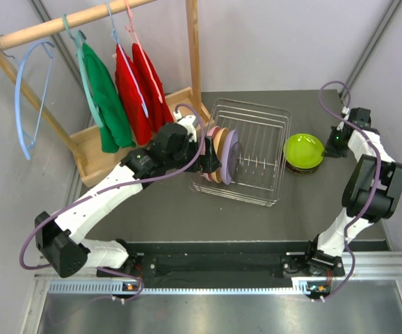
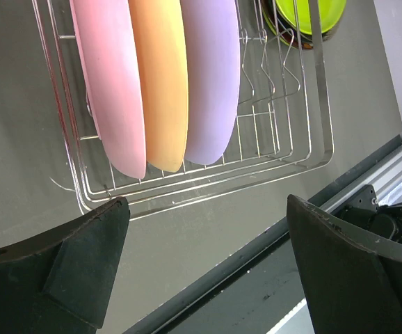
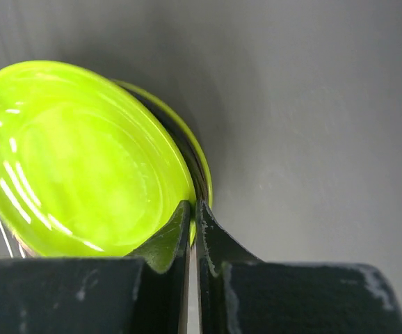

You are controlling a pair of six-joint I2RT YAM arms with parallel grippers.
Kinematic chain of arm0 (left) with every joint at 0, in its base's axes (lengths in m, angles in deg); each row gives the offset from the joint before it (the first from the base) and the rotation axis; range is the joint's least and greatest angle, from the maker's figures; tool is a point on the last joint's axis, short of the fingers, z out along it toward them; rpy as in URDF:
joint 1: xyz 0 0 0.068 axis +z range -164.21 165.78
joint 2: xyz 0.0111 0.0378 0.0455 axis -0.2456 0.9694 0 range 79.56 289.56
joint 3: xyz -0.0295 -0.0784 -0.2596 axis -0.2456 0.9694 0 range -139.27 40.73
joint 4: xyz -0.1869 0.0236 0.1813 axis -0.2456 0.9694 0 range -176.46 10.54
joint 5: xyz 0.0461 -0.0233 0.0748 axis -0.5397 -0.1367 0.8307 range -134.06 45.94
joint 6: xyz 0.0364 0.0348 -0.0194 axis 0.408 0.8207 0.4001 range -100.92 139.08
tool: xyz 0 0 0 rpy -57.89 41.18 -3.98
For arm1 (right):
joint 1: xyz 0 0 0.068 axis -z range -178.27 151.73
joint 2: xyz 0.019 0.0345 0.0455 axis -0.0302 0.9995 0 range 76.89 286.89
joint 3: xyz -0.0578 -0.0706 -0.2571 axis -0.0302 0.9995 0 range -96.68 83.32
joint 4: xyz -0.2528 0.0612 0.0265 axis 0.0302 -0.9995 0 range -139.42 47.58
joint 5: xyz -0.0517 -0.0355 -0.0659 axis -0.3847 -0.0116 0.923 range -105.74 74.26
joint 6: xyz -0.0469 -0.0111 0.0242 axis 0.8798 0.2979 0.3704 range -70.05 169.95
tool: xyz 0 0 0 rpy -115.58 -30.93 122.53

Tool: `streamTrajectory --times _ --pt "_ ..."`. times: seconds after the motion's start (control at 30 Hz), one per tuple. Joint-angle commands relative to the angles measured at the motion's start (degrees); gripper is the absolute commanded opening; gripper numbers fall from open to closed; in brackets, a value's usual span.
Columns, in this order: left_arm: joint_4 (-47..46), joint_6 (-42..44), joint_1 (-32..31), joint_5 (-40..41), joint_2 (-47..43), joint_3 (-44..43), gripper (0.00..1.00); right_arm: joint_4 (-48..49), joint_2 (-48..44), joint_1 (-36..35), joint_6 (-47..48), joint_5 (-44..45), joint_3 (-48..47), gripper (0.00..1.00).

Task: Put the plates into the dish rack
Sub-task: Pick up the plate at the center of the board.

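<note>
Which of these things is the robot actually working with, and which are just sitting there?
Part of the job: dish rack; pink plate, orange plate, lavender plate standing in it; lime green plate, its rim pinched by the right gripper; left gripper, open near the rack.

Just lying about: wooden clothes stand; green garment; red garments; blue hanger.

Three plates (image 1: 223,156) upright in dish rack (image 1: 263,139), left end, stack of plates (image 1: 304,152) beside rack's right side
</note>
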Motion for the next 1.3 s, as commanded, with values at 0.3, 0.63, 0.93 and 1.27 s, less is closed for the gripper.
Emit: streamTrajectory --times 0.3,0.63,0.93,1.27 --pt "-3.98 -0.64 0.28 -1.77 -2.82 2.01 0.99 -7.29 -11.00 -0.27 -4.53 7.58 4.91 0.00" --pt "-4.51 -0.99 0.28 -1.77 -3.88 2.80 0.99 -5.80 -11.09 -0.35 -9.28 7.50 9.14 0.17" --pt "-4.77 -1.08 0.28 -1.86 -3.09 2.54 0.99 -1.76 -11.44 -0.35 -12.10 4.77 10.98 0.41" --pt "-4.68 -1.26 0.28 -1.60 -2.83 2.36 0.99 1.40 -9.51 -0.26 -15.96 3.27 13.08 0.41"
